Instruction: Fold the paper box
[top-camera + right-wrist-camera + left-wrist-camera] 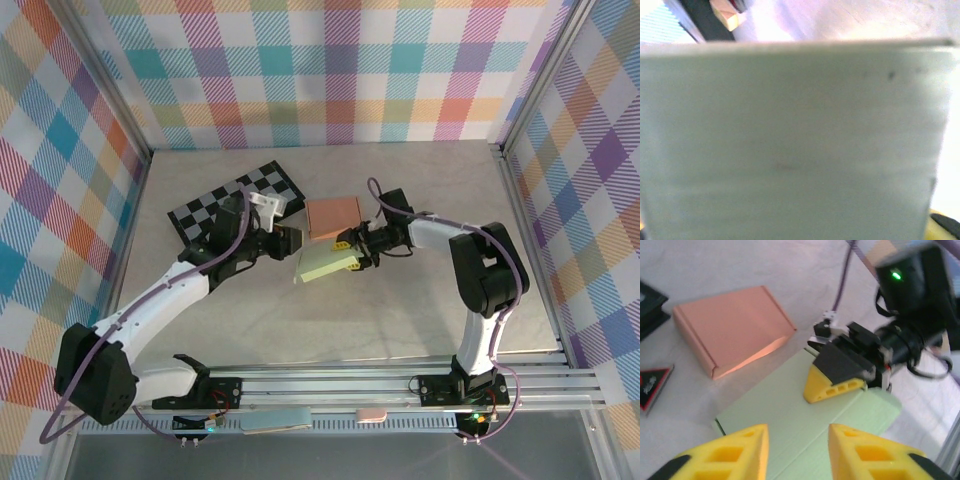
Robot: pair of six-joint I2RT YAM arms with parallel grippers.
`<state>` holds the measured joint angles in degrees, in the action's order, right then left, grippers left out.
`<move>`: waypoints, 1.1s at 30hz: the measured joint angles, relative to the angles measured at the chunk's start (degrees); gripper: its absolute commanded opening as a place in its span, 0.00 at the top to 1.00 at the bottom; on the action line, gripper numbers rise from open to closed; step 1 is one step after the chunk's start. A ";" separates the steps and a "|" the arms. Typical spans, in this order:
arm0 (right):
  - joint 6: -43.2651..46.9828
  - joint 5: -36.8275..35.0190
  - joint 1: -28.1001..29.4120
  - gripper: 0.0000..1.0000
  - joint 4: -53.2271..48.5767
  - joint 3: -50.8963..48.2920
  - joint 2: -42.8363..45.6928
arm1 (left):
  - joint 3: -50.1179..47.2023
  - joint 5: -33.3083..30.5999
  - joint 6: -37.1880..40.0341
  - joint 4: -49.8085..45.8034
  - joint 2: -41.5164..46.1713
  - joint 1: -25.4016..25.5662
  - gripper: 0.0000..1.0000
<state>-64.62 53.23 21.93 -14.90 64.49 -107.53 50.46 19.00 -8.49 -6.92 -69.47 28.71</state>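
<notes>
Green paper box (320, 268) sits mid-desk (400, 310) btwn arms, light, fairly stiff, so w/ right gripper (350, 255) pinching its right edge & left gripper (292, 240) open, you'd best grab the left flap nr a crease.

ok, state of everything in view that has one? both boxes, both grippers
green paper box: mostly folded up, not flat.
orange box: folded shut, lying beside the green one, clear of both grippers.
left gripper: open, above the green paper box, holding nothing.
right gripper: one finger on each side of the green box's right edge, holding it.
</notes>
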 measured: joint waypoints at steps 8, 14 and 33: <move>-4.00 2.27 -3.76 0.51 -13.86 1.73 0.00 | -0.46 2.08 19.06 -4.39 0.15 4.50 0.48; -3.72 3.78 -5.79 0.52 -19.98 1.75 -1.68 | 1.05 2.86 30.71 -10.75 -5.33 9.01 0.38; -3.58 4.11 -6.56 0.53 -23.56 2.01 -4.35 | 4.98 -0.61 39.82 -9.75 -18.25 12.70 0.19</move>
<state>-68.20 57.34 15.38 -38.46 66.50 -111.87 55.44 18.39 31.33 -16.67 -87.72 41.41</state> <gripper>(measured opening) 0.476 0.817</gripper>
